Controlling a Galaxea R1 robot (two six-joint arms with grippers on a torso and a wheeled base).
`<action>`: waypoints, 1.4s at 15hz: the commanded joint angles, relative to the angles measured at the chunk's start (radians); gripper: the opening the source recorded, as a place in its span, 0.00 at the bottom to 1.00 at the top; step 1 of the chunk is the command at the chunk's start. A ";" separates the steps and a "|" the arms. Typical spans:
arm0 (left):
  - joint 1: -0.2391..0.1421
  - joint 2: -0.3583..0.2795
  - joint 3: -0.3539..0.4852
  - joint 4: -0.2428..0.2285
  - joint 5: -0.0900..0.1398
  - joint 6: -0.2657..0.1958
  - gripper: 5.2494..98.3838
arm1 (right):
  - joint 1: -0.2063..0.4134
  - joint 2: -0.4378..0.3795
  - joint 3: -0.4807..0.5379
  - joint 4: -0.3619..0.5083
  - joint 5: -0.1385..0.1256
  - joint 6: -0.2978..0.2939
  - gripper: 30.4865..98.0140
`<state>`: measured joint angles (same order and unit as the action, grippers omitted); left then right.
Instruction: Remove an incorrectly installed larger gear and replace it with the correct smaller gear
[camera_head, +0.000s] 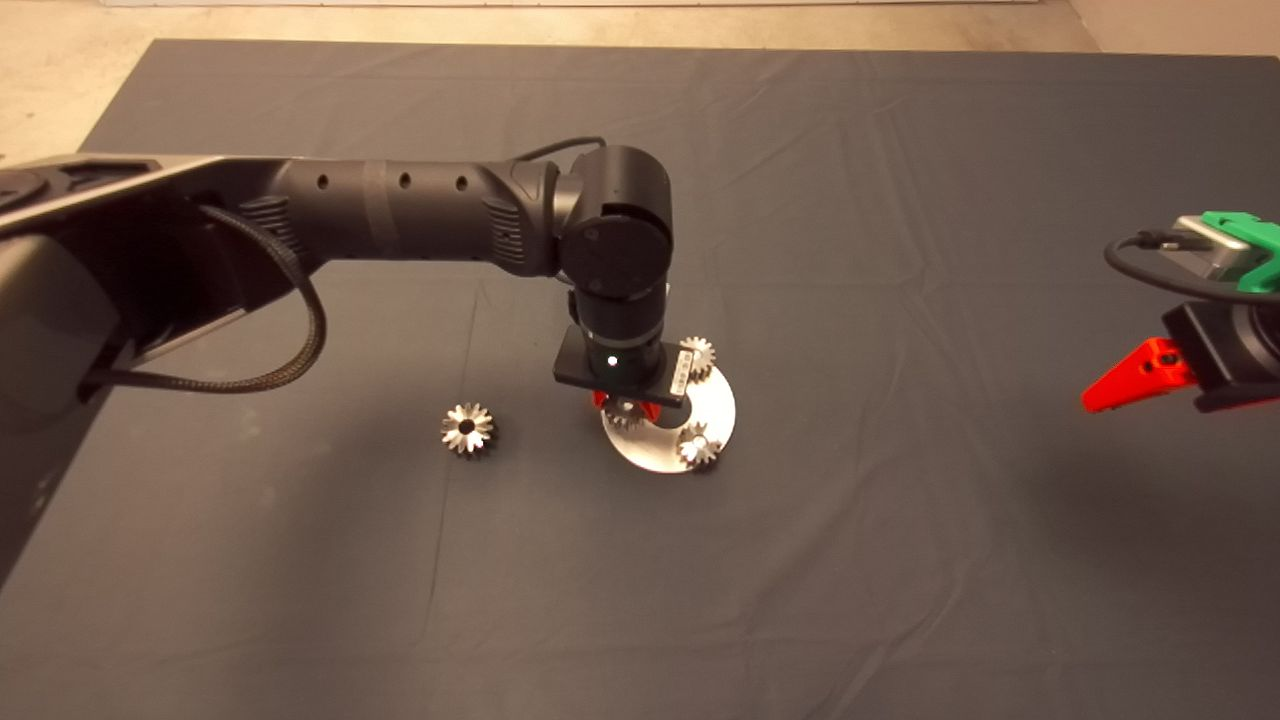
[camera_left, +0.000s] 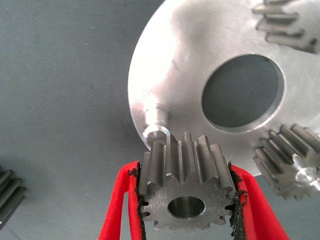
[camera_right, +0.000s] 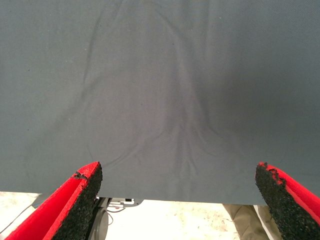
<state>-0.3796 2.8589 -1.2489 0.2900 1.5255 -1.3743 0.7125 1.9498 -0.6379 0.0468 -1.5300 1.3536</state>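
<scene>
Gear work centres on the round metal plate (camera_head: 715, 405) lying on the dark mat (camera_head: 900, 560) that covers the table. The left gripper (camera_left: 186, 200) hangs over the plate's edge on the side toward the left arm (camera_head: 400, 215), its jaws clenched on the smaller gear (camera_left: 186, 187), one black pad (camera_left: 139, 200) pressed against each toothed flank. The gear's round bore faces the wrist camera, and its teeth sit just beside a short bare peg (camera_left: 156, 131) that stands up from the plate near the rim; the gear is not on the peg. Two more short-toothed gears are mounted on the plate: one (camera_head: 697, 354) at the rim's far side, next to the wrist, another (camera_head: 698, 445) at the rim's near side. A large round hole (camera_left: 243, 92) opens through the plate's middle.

The larger gear (camera_head: 468, 430), with long pointed teeth and a dark centre, lies flat on the mat well apart from the plate, on the left arm's side.

The right gripper (camera_head: 1140, 377) waits at the mat's right edge, far from the plate, jaws spread wide and holding nothing.
</scene>
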 joint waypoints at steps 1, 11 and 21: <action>-0.019 0.003 -0.051 0.001 0.133 0.041 0.22 | 0.021 -0.004 0.005 0.035 -0.001 -0.005 0.75; 0.003 0.015 -0.059 0.008 0.133 0.034 0.22 | 0.021 -0.005 0.005 0.035 -0.001 -0.005 0.75; 0.034 0.043 -0.015 0.024 0.133 -0.014 0.22 | 0.021 -0.005 0.003 0.035 -0.001 -0.005 0.75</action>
<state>-0.3728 2.8849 -1.3055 0.3111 1.5649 -1.3479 0.7123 1.9498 -0.6379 0.0470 -1.5302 1.3536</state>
